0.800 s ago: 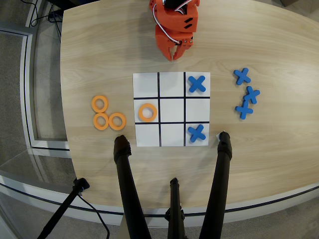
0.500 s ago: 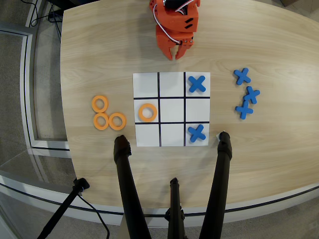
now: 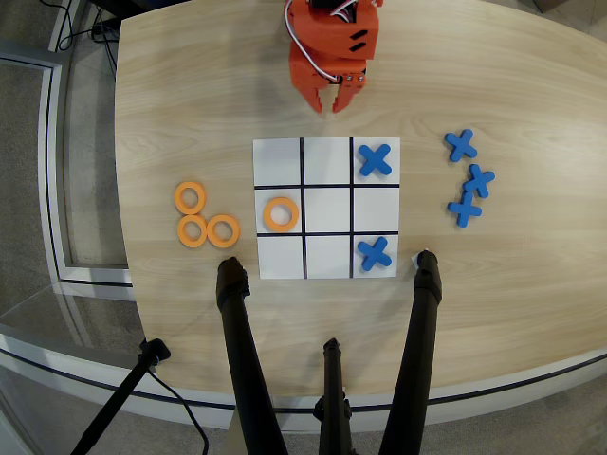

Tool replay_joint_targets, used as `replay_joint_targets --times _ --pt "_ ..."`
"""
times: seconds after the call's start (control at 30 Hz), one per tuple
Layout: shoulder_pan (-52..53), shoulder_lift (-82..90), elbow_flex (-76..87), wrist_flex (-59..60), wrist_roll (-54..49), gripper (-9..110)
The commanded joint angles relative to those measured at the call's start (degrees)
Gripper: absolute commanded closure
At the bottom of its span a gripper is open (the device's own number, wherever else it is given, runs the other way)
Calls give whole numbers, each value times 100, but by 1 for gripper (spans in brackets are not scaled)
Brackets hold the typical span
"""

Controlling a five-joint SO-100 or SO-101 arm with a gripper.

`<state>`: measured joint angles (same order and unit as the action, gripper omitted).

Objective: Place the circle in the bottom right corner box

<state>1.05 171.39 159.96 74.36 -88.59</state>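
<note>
Three loose orange rings lie on the table left of the board in the overhead view (image 3: 191, 198), (image 3: 193, 230), (image 3: 223, 230). Another orange ring (image 3: 281, 214) lies in the board's middle left cell. The white 3x3 grid board (image 3: 327, 209) is at the centre. Its bottom right corner cell as this view shows it holds a blue X (image 3: 375, 253), and its top right cell holds another (image 3: 376, 159). The top left (image 3: 278, 159) and bottom left (image 3: 280, 258) corner cells are bare. My orange gripper (image 3: 328, 108) hangs just beyond the board's top edge, empty, its fingertips a narrow gap apart.
Three spare blue X pieces (image 3: 461, 144), (image 3: 479, 179), (image 3: 465, 209) lie right of the board. Black tripod legs (image 3: 237, 351), (image 3: 422, 327) reach over the table's near edge below the board. The table's curved edge runs along the left and bottom.
</note>
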Motion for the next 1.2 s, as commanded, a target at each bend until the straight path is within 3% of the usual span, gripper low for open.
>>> replay_joint_targets --times 0.0,0.17,0.63,1.17 --pt "185 -1397 -1468 -290 246 89" --pt "598 -3226 -3103 -650 422 78" --pt "1731 -6803 -5634 -1485 554 77" --pt "1986 -9141 -7488 -1644 861 81"
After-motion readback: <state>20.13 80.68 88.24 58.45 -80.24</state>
